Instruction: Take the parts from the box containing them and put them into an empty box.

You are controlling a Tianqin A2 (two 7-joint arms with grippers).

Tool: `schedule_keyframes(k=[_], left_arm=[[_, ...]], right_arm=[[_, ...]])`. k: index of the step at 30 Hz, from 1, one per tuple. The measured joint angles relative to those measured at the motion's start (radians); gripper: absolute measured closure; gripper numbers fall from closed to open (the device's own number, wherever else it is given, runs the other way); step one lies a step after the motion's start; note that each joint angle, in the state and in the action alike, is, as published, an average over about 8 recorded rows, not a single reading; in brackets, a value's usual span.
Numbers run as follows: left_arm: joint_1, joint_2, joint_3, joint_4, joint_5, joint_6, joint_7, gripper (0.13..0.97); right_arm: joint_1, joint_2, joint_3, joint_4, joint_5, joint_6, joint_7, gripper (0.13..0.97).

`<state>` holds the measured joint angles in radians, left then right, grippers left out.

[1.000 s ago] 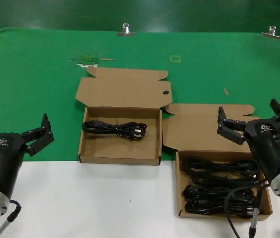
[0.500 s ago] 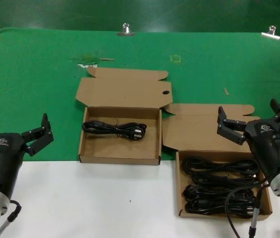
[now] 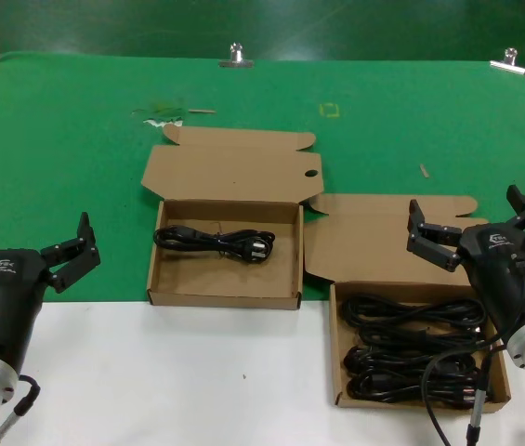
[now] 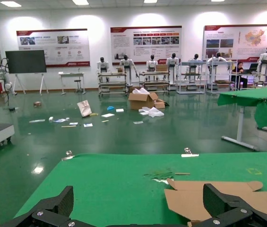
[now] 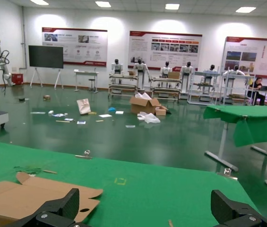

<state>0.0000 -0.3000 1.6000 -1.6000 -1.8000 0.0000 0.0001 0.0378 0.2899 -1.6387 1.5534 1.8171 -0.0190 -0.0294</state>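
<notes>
The squarer cardboard box (image 3: 336,346) stands at the front right and holds several black power cords (image 3: 415,358). The wider box (image 3: 285,251) stands in the middle with its lid flap (image 3: 234,172) open, and one black cord (image 3: 214,242) lies across its far part. My right gripper (image 3: 466,206) is open and empty, raised above the squarer box's open lid (image 3: 364,242). My left gripper (image 3: 28,228) is open and empty at the front left, apart from both boxes. The wider box's lid also shows in the left wrist view (image 4: 192,203) and in the right wrist view (image 5: 20,196).
A green mat (image 3: 76,158) covers the far part of the table, held by metal clips (image 3: 236,56) at its back edge. A bare white strip (image 3: 188,372) runs along the front. A scuffed patch with paper scraps (image 3: 162,113) lies behind the wider box.
</notes>
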Motion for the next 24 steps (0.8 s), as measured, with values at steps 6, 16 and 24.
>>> schedule_keyframes(k=[6,16,24], left_arm=[[0.0,0.0,0.0,0.0,0.0,0.0,0.0,0.132],[0.0,0.0,0.0,0.0,0.0,0.0,0.0,0.132],[0.0,0.0,0.0,0.0,0.0,0.0,0.0,0.132]], right_arm=[[0.0,0.0,0.0,0.0,0.0,0.0,0.0,0.129],[0.0,0.0,0.0,0.0,0.0,0.0,0.0,0.129],[0.0,0.0,0.0,0.0,0.0,0.0,0.0,0.129]])
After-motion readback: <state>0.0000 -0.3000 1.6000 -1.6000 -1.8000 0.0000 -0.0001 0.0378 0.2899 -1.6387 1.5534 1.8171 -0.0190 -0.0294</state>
